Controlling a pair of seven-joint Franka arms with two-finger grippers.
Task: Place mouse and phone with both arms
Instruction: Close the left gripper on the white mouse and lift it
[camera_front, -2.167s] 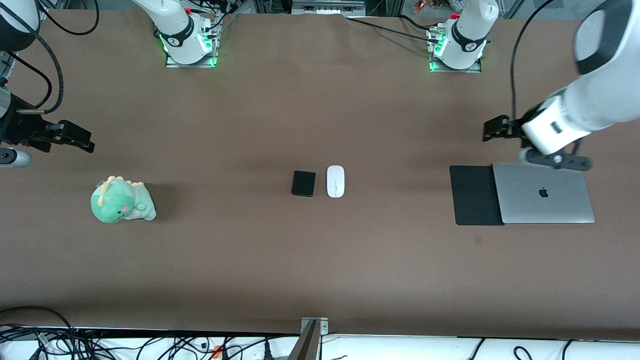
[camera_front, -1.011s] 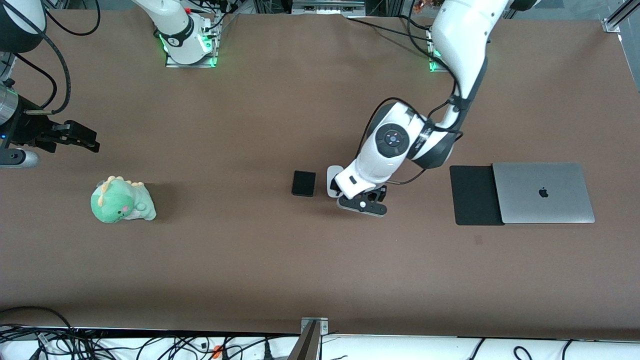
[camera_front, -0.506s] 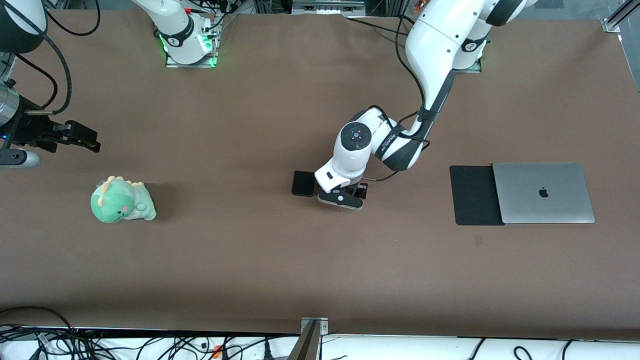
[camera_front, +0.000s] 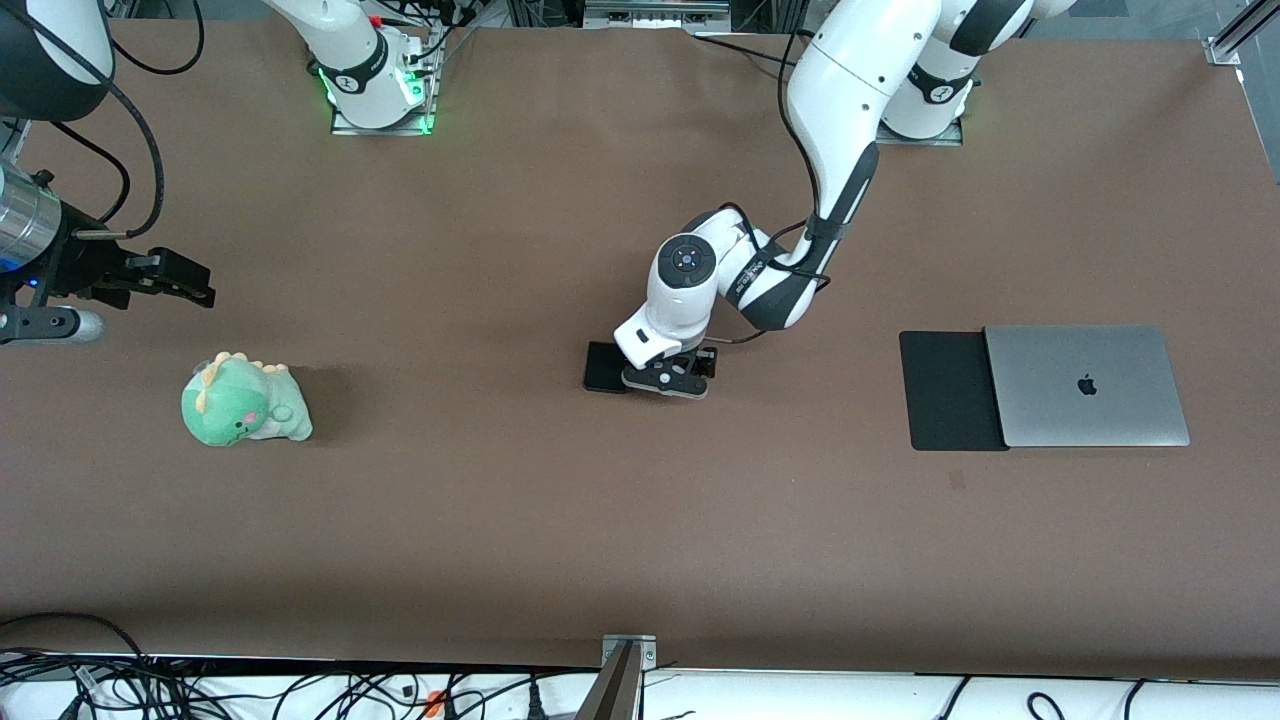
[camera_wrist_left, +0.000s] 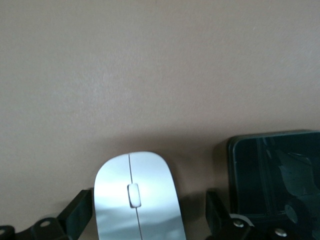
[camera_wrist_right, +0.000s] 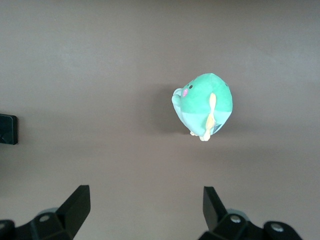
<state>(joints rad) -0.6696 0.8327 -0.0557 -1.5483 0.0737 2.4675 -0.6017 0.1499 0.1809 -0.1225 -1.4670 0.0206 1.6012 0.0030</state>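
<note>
We held the left claw (camera_wrist_left: 137, 227) spread astride the mouse (camera_wrist_left: 136, 192), which lay on the worktop (camera_front: 640, 520) just beside the phone (camera_front: 601, 365). Good practice: centre both fingers, avoid the phone. The right claw (camera_wrist_right: 142, 212), spread, waited above the plush dinosaur (camera_wrist_right: 205, 105).

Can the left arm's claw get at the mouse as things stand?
Probably yes: the left claw is open and straddles the mouse, fingers apart from its sides; the phone lies just beside one finger.

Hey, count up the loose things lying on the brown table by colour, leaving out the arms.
Black: 2, flat black phone and black mouse pad
White: 1, oval white mouse
Silver: 1, closed silver laptop
Green: 1, green dinosaur plush
Total: 5
</note>
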